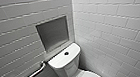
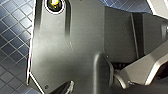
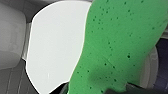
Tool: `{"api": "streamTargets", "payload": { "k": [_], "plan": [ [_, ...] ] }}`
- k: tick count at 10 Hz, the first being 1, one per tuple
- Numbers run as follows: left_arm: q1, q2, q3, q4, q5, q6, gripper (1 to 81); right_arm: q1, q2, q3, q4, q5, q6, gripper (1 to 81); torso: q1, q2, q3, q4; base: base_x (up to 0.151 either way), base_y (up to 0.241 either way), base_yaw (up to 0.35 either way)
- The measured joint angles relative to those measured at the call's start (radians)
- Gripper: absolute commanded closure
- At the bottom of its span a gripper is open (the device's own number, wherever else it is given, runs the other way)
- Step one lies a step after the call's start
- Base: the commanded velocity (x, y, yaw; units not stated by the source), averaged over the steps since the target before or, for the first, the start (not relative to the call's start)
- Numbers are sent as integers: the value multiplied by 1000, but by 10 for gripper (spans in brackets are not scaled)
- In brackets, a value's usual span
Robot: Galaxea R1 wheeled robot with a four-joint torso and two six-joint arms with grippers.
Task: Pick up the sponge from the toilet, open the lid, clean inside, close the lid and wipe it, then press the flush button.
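Green sponge (image 3: 115,47) in the right jaws, above the closed white lid (image 3: 55,50).

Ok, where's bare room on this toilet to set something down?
White ceramic tank top: bare either side of its small round dark flush button. Glossy white oval lid: bare wherever the bright green sponge doesn't hide it.

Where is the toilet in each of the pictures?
Head view: the toilet sits low, just right of centre.
Right wrist view: the toilet's white lid lies behind the green sponge.
Left wrist view: dark floor tiles beside the robot's own plate.
Shared landmark: the rounded tank, which also sits next to the lid in the right wrist view.
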Motion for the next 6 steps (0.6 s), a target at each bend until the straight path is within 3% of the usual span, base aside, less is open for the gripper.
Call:
{"api": "streamTargets", "payload": {
  "k": [6],
  "plan": [
    [-8,6,-2,0,-2,0,10,56,-27,7,45,-86,4,10,3,-1,-19,0,0,0,0]
  ]
}}
